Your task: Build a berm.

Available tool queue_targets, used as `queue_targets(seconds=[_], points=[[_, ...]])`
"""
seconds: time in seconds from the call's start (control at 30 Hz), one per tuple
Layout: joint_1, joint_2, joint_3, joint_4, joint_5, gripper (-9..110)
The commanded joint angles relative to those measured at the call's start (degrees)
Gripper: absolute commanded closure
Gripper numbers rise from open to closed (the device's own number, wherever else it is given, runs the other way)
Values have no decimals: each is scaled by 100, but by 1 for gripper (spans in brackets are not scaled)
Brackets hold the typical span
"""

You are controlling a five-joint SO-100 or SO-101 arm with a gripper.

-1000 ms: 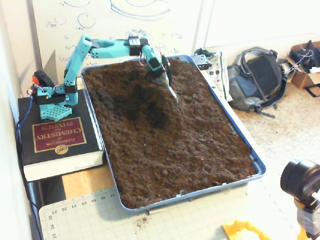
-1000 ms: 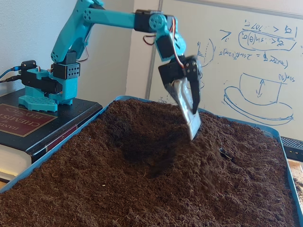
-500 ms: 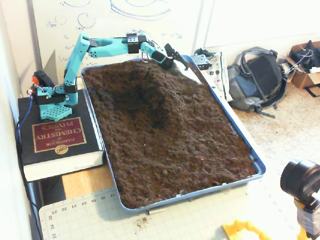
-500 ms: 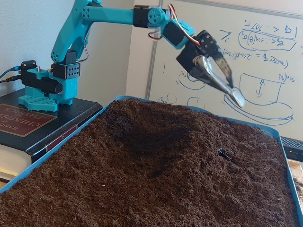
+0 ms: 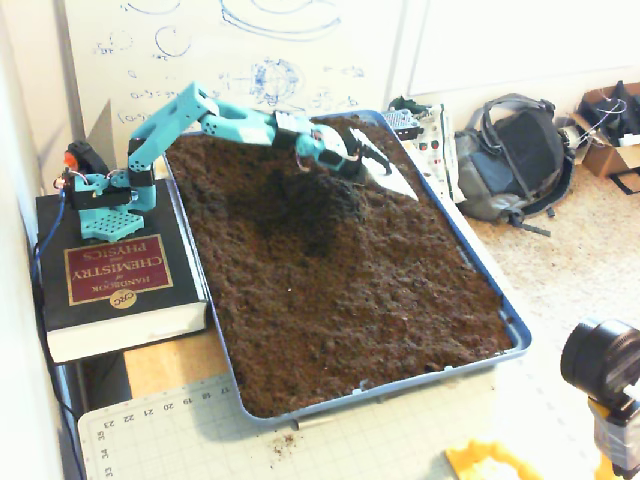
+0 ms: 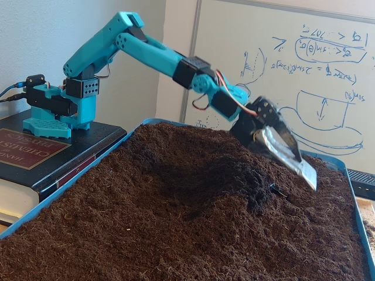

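Dark brown soil fills a blue tray (image 5: 480, 270). The berm (image 5: 300, 205) (image 6: 199, 170) is a low dark hump in the far half of the soil, just in front of the arm. My teal arm reaches out low across it. The gripper (image 5: 388, 172) (image 6: 296, 164) carries a shiny silver blade, tilted down, its tip just above the soil near the tray's right rim in the fixed view from above. Its jaws lie close together with nothing else between them. A small black object (image 6: 275, 189) lies on the soil just under the blade.
The arm's base (image 5: 100, 195) stands on a thick black book (image 5: 110, 275) left of the tray. A whiteboard (image 6: 316, 70) stands behind. A grey backpack (image 5: 515, 160) and electronics lie right of the tray, with a cutting mat (image 5: 200, 430) in front.
A second ago the blade stood steeply in the soil at the hump. It then swung up and out, and is now stretched low to the far right side, beyond the hump.
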Motion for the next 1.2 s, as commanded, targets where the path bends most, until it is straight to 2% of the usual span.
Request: queue_targets(seconds=[0.0,0.23,0.53,0.7,0.97,1.17], points=[[193,-26,-334,-729,-53,101],[308,-694,-290,-1723,-62,101],[88,-1354,-237,-1362,-53,101],[18,-1424,-237,-501,-53,101],[18,-1389,-334,1626,-53,101],[18,-1380,-343,2496,26,101]])
